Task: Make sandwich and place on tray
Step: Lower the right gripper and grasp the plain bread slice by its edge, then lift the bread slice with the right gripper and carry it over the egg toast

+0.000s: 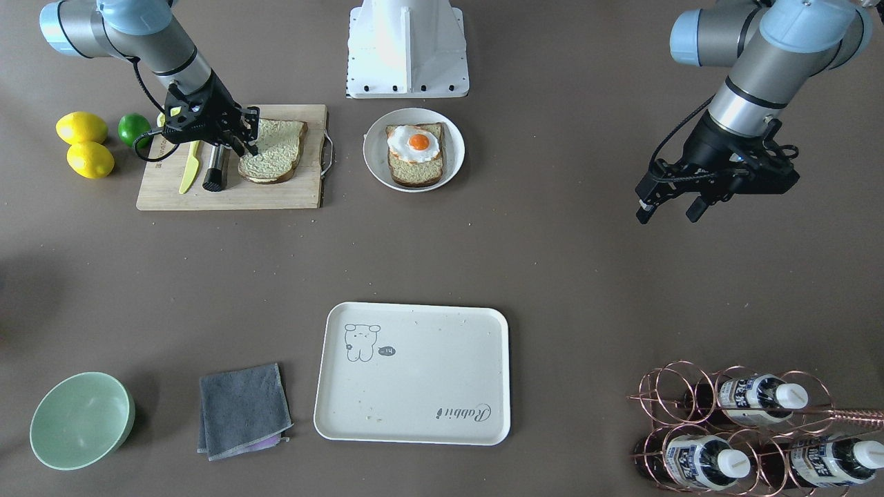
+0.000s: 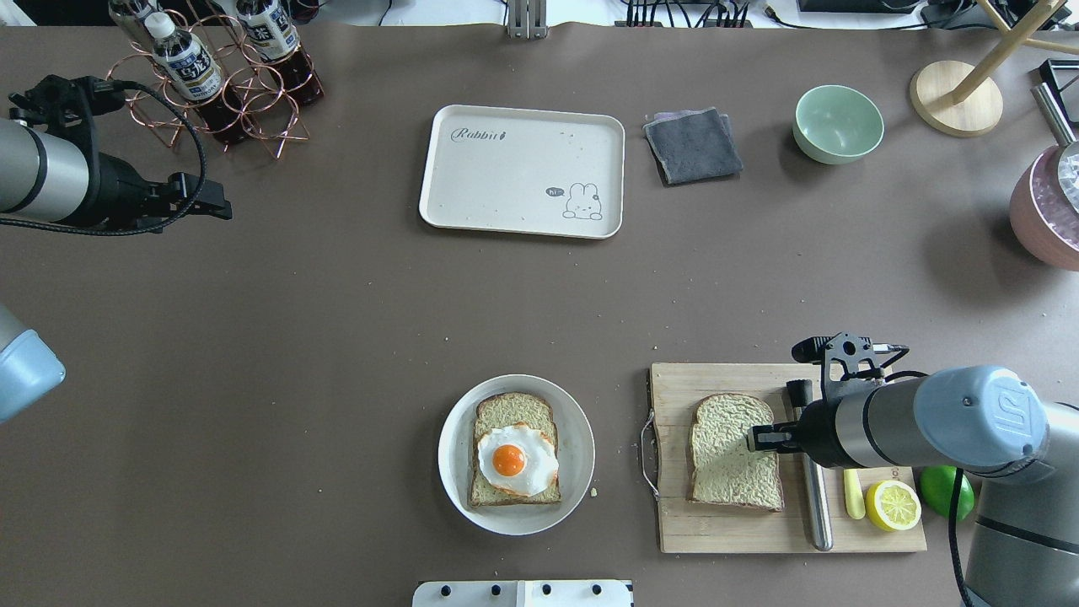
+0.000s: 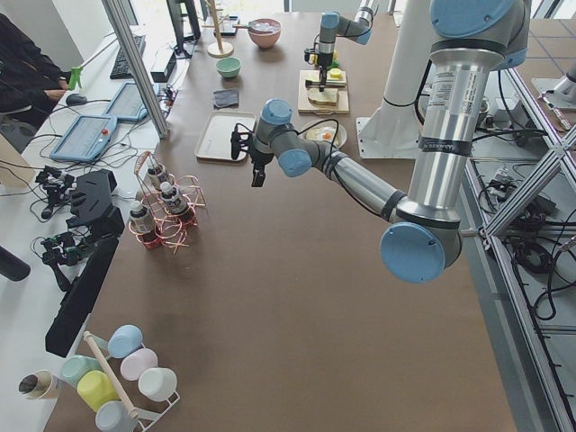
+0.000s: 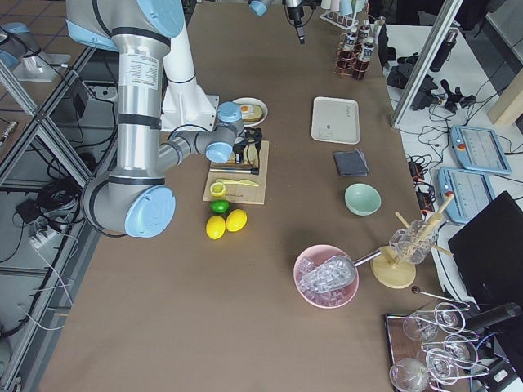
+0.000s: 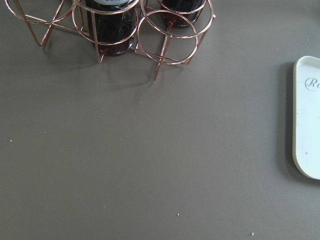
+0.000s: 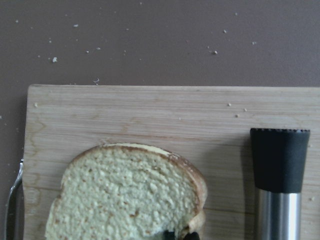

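Observation:
One bread slice [image 1: 273, 152] lies on the bamboo cutting board [image 1: 290, 190]. My right gripper [image 1: 245, 146] is down at that slice's edge with its fingers still closing on the crust; the right wrist view shows the slice [image 6: 125, 200] with dark fingertips at its lower rim. The second bread slice [image 1: 414, 172] lies on the round white plate [image 1: 456, 148] with the fried egg [image 1: 414, 143] on top. The cream tray [image 1: 414, 373] stands apart from them with nothing on it. My left gripper [image 1: 668, 212] is open and holds nothing, above bare table.
A yellow knife [image 1: 188, 166] and a steel roller with a black cap [image 1: 215, 169] lie on the board beside the slice. Two lemons [image 1: 81, 128] and a lime [image 1: 132, 128] sit by it. A grey cloth [image 1: 243, 408], green bowl [image 1: 81, 420] and bottle rack [image 1: 753, 428] flank the tray.

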